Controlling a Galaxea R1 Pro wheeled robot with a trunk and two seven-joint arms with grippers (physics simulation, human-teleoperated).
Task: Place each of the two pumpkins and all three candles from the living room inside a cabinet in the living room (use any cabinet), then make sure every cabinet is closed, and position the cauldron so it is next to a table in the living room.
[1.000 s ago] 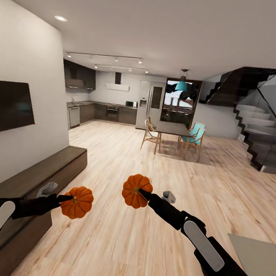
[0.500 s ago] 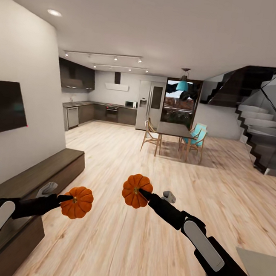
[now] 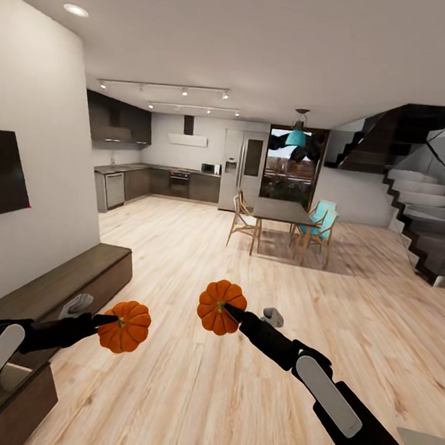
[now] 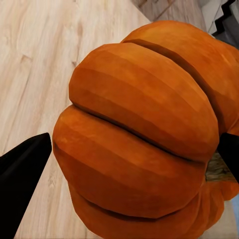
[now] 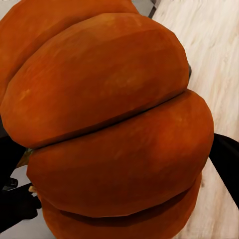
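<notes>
Both arms fwd, grippers (image 3: pixel 109 319) (image 3: pixel 232 311) clamped

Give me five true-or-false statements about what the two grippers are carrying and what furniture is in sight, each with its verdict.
1. Each gripper holds an orange pumpkin. True: the left gripper grips the left pumpkin, and the right gripper grips the right pumpkin.
2. The left pumpkin rests on the cabinet top. False: it is held in the air beside the cabinet, over the wooden floor.
3. The dark brown cabinet runs along the wall on the robot's left. True.
4. The dining table has no chairs. False: chairs stand around it, including a blue chair.
5. A staircase rises on the right side of the room. True.
</notes>
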